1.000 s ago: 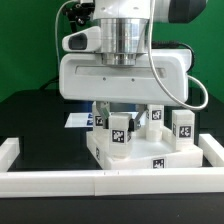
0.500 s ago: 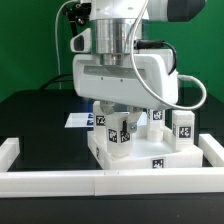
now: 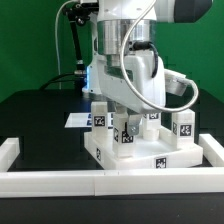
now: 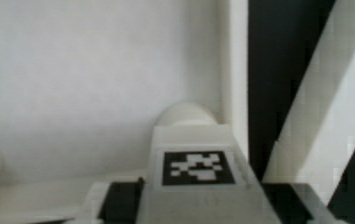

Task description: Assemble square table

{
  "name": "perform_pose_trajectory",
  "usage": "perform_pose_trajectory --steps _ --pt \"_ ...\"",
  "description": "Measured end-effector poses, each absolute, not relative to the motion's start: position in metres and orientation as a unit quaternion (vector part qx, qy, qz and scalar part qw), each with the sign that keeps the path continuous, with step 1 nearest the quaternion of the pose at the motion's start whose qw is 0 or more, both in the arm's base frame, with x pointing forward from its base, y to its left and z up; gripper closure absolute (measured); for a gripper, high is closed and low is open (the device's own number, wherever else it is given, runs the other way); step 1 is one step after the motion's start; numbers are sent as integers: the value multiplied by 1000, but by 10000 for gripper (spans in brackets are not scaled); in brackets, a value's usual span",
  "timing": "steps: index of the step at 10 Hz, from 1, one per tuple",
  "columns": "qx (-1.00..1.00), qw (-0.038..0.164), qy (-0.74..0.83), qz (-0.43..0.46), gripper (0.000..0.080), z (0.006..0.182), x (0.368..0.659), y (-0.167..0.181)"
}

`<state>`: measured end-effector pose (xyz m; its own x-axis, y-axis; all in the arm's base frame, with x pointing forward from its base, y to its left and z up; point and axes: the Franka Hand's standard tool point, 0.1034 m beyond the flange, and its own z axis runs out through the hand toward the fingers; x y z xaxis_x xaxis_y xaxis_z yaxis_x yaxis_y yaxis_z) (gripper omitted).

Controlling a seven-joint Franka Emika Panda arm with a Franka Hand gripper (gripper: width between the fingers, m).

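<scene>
one leg going onto the table top

from the outside view, the gripper [image 3: 126, 118] is partly closed on a leg [image 3: 127, 136], standing upright on the table top [image 3: 140, 155]. other legs [image 3: 182, 125] stand close by. the white wall [image 3: 110, 181] is just in front, so room is tight.

from the wrist view, the leg [image 4: 197, 165] sits between the fingers [image 4: 117, 200]. i think it is being screwed in, so next comes more turning.

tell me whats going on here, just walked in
A Franka arm is putting a small white table together. Its gripper is down over the square tabletop panel, closed around a tagged leg standing on it. Other legs already stand upright on the panel, one at the exterior view's left and one at its right.
</scene>
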<state>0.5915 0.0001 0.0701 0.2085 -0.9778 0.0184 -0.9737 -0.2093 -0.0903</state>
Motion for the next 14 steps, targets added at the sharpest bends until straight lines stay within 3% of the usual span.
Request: perform_pose_trajectory --steps 1,2,4,14 --pt "-768 31 638 -34 436 70 591 1" --pt "-777 31 628 -34 436 70 591 1" --pt "-819 27 572 -34 178 71 592 2" --pt "-989 1 143 -43 150 71 593 2"
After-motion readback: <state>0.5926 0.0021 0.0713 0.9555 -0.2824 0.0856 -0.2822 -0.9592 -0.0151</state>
